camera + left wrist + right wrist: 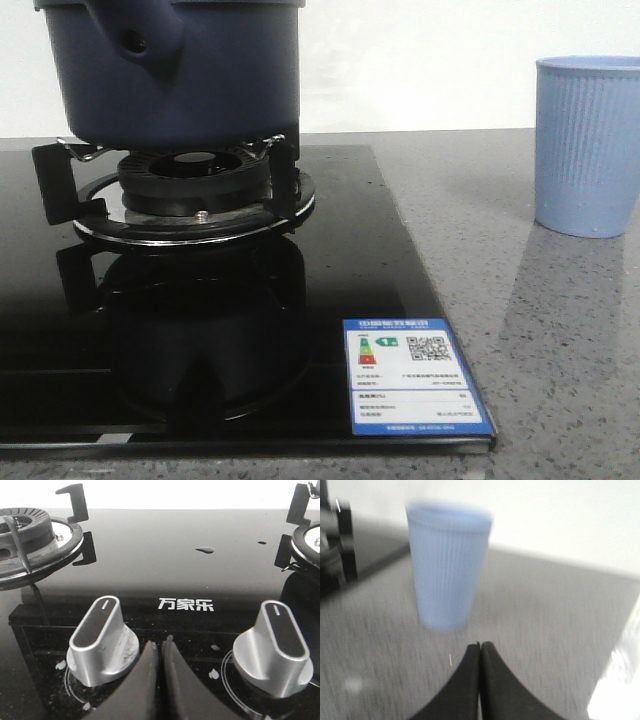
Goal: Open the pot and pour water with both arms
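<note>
The dark navy-blue pot (pixel 180 75) stands on the burner grate (pixel 190 185) at the back left of the black glass stove; its side stub with a round hole (pixel 135 42) faces the camera. Its top is cut off by the frame, so the lid is out of view. No arm shows in the front view. My left gripper (pixel 161 645) is shut and empty, low over the stove's front between two silver knobs. My right gripper (pixel 480 646) is shut and empty over the grey counter, just short of the pale blue ribbed cup (pixel 447 565).
The pale blue cup (pixel 588 145) stands on the grey counter right of the stove. Two silver knobs (pixel 100 632) (pixel 277 645) flank the left fingers. A second burner (pixel 30 540) and a label sticker (pixel 415 375) are on the black glass.
</note>
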### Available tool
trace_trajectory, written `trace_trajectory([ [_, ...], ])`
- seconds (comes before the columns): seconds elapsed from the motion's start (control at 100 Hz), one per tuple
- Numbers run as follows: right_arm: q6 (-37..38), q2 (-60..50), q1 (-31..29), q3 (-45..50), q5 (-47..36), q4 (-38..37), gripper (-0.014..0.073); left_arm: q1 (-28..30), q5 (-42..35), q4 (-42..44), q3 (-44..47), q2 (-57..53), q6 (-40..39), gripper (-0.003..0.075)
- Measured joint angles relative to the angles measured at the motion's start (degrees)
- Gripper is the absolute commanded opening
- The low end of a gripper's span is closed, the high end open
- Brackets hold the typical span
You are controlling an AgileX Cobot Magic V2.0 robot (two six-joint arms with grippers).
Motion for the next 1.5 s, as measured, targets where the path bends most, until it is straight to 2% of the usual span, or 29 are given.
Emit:
trace_trajectory([
  [0.12, 0.00, 0.00, 0.00, 0.00, -9.67, 2.90, -0.0074, 0.00, 0.00, 0.00, 0.00, 0.00, 0.00, -0.0019],
  [0.26, 1.94, 0.00, 0.00, 0.00, -15.54, 9.34, -0.0074, 0.00, -0.47, 2.24, 0.00, 0.00, 0.00, -0.0019],
  [0.43, 3.15, 0.00, 0.12, 0.00, -13.98, 21.06, -0.0074, 0.00, -2.66, 3.87, 0.00, 0.00, 0.00, -0.0019],
  [0.61, 3.37, 0.00, 0.12, 0.00, -10.88, 25.03, -0.0074, 0.00, -8.28, 3.10, 0.00, 0.00, 0.00, -0.0019],
  [0.7, 3.37, 0.00, 0.12, -0.13, -8.74, 25.41, -0.0074, 0.00, -10.51, -5.84, 0.00, 0.00, 0.00, -0.0019],
  [0.87, 3.37, 0.00, 0.12, -2.29, -1.30, 25.53, -0.0074, 0.00, -12.60, -43.35, 0.00, 0.00, 0.57, -0.0019],
  [0.99, 3.40, 0.00, 0.12, -4.47, 1.55, 25.53, -0.0073, 0.00, -12.10, -52.09, 0.00, 0.00, 1.19, -0.0019],
  [1.06, 3.40, 0.00, 0.12, -6.83, 4.65, 25.53, -0.0073, 0.00, -8.25, -52.09, -0.20, 0.00, 2.98, -0.0019],
  [1.13, 3.40, 0.00, 0.12, -10.28, 9.88, 25.53, -0.0073, 0.00, -0.53, -50.89, -1.97, 0.00, 6.94, -0.0019],
  [1.24, 3.40, 3.45, 0.25, -17.06, 18.96, 25.53, -0.0074, 0.00, 12.05, -49.64, -8.55, 1.90, 12.79, -0.0019],
  [1.37, 3.40, 11.05, 0.25, -27.27, 33.46, 26.66, -0.0074, 0.00, 24.73, -47.86, -18.00, 10.37, 18.84, -0.0019],
  [1.5, 1.79, 18.68, 0.25, -36.24, 44.20, 30.27, -0.0074, -3.64, 29.84, -46.80, -26.45, 18.25, 24.59, -0.0018],
])
